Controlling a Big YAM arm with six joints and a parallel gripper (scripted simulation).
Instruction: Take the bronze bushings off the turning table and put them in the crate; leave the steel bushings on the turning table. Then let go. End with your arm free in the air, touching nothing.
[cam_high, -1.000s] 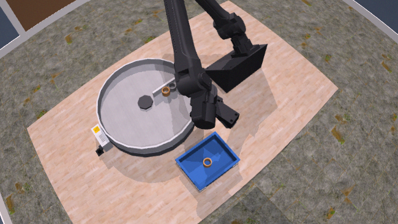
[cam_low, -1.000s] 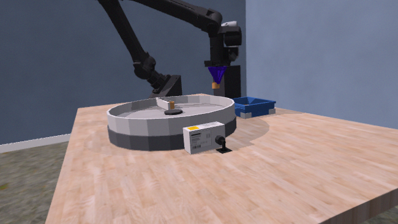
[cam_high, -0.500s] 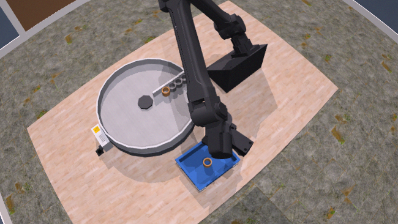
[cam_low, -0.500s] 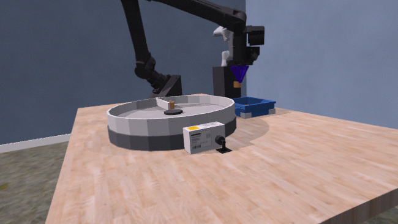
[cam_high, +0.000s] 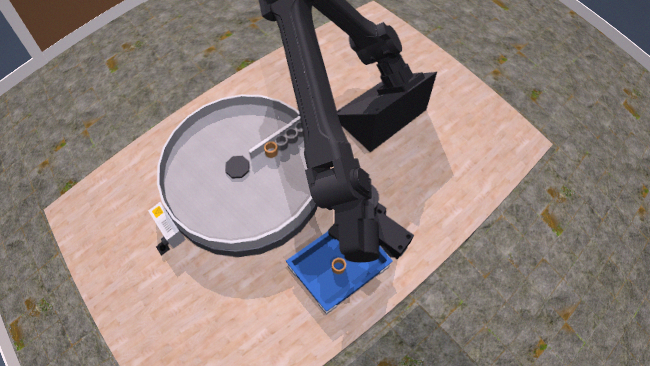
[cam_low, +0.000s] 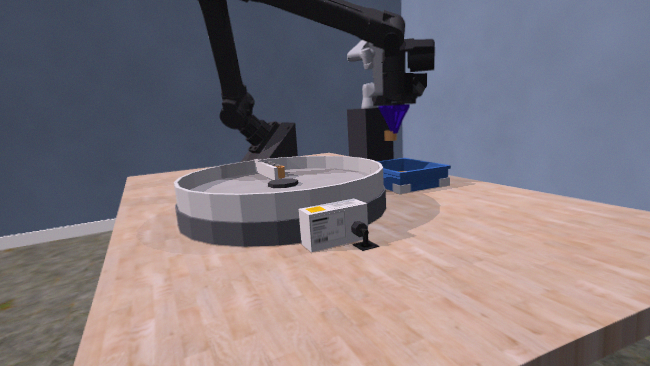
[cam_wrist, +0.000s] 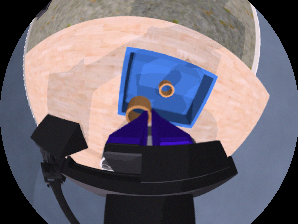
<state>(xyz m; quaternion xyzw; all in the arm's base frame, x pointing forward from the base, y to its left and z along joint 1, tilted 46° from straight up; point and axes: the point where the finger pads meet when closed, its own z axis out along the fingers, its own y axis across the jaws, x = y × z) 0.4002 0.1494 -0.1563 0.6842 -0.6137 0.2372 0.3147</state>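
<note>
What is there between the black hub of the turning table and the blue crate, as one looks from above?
In the top view, bare turning table floor, then the table's raised rim, lie between the hub and the crate.

Even bright light, translucent overlapping shadows on the pale wooden surface (cam_high: 230, 320) (cam_low: 280, 300) (cam_wrist: 65, 65), wrist view fisheye-curved with black corners, top view bowed, small parts soft.

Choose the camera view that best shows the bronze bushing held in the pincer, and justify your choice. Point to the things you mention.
The wrist view: the bronze bushing (cam_low: 390, 135) (cam_wrist: 139, 102) appears large, its round opening visible, its wall at the tips of the pincer (cam_low: 396, 131) (cam_wrist: 149, 113). The exterior view shows it small and side-on, opening unseen. The top view does not show it.
</note>
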